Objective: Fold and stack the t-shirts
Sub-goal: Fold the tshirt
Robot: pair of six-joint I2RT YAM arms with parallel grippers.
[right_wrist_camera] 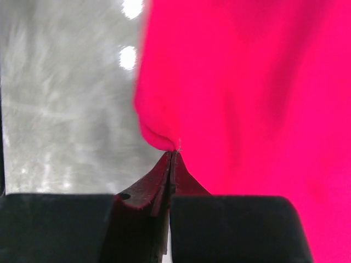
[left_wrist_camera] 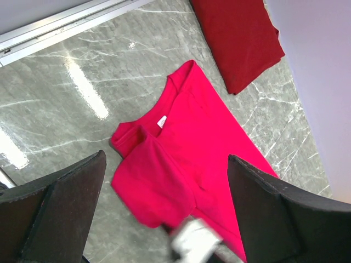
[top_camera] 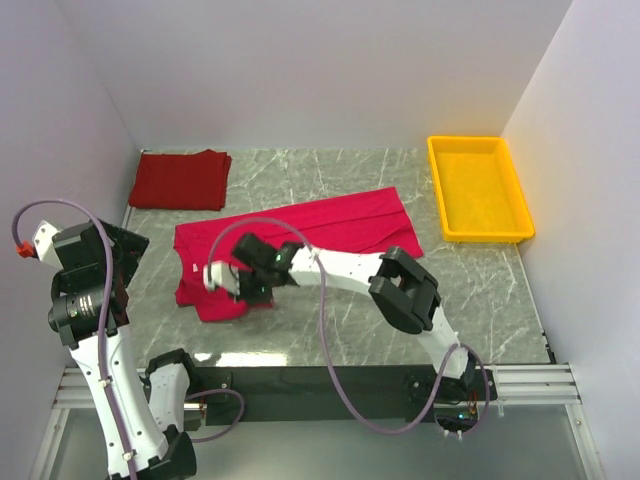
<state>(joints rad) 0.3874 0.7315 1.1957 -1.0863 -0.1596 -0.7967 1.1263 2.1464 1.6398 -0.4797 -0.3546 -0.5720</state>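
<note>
Overhead light is glaring in white streaks off the table point(left_wrist_camera: 55, 71); close-up blur is softening the crimson shirt point(right_wrist_camera: 247, 82).

In the right wrist view, the crimson t-shirt point(right_wrist_camera: 247, 98) is out of focus and runs off the top and right edges. You cannot see how much cloth sits between the closed fingertips of the right hand point(right_wrist_camera: 171, 158). In the top view, that hand and its arm point(top_camera: 340, 268) cover part of the shirt. In the left wrist view:
- The darker t-shirt point(left_wrist_camera: 241, 38) is cut by the top edge.
- The fingers point(left_wrist_camera: 274, 219) of the left hand point(left_wrist_camera: 165, 158) mask part of the crimson t-shirt.
- The neck label point(left_wrist_camera: 162, 121) is too small to read.
- The right hand is only a pale blur at the bottom edge.
</note>
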